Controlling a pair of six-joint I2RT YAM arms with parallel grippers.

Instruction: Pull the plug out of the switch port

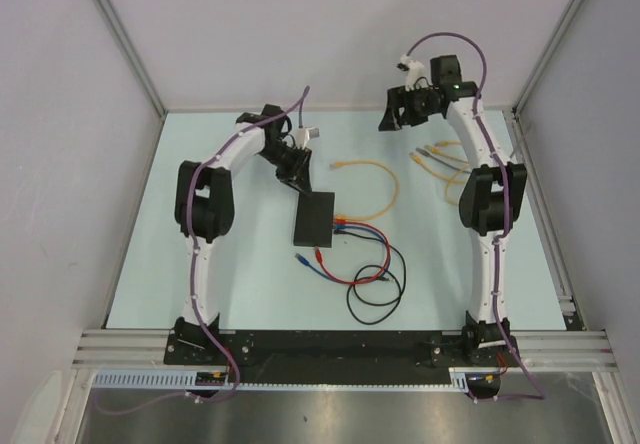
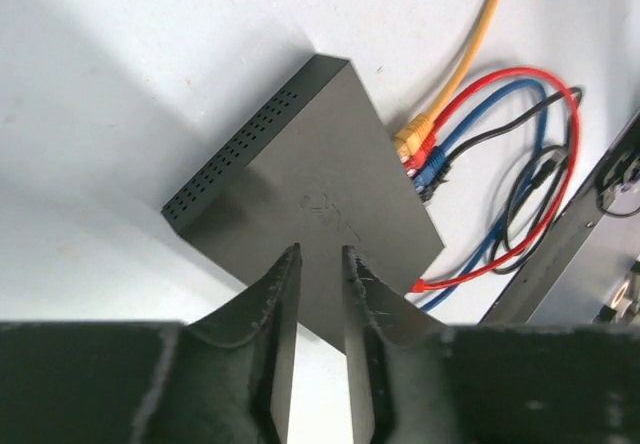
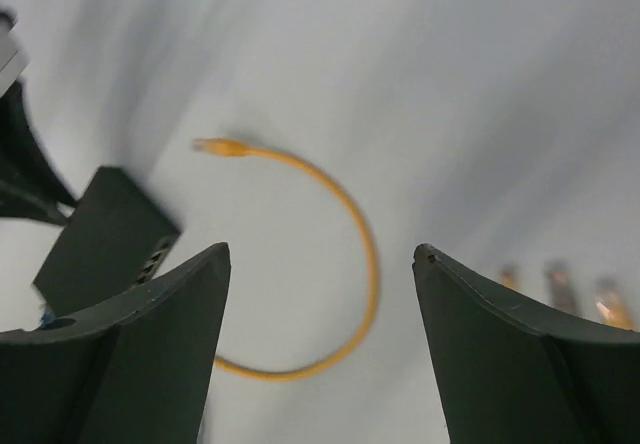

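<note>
The switch (image 1: pixel 313 218) is a flat black box in the middle of the table; it also shows in the left wrist view (image 2: pixel 320 164) and the right wrist view (image 3: pixel 105 234). Yellow (image 2: pixel 412 134), red (image 2: pixel 422 154) and blue (image 2: pixel 433 174) plugs sit side by side in its port edge. My left gripper (image 1: pixel 297 179) hovers at the switch's far end (image 2: pixel 320 254), its jaws a narrow gap apart and holding nothing. My right gripper (image 1: pixel 400 114) is high at the back right, wide open and empty (image 3: pixel 320 254).
A yellow cable (image 1: pixel 375 189) curves from the switch to a free plug (image 3: pixel 215 146). Red, blue and black cables (image 1: pixel 370 269) loop in front of the switch. Loose yellow cables (image 1: pixel 440 159) lie at the right by the right arm.
</note>
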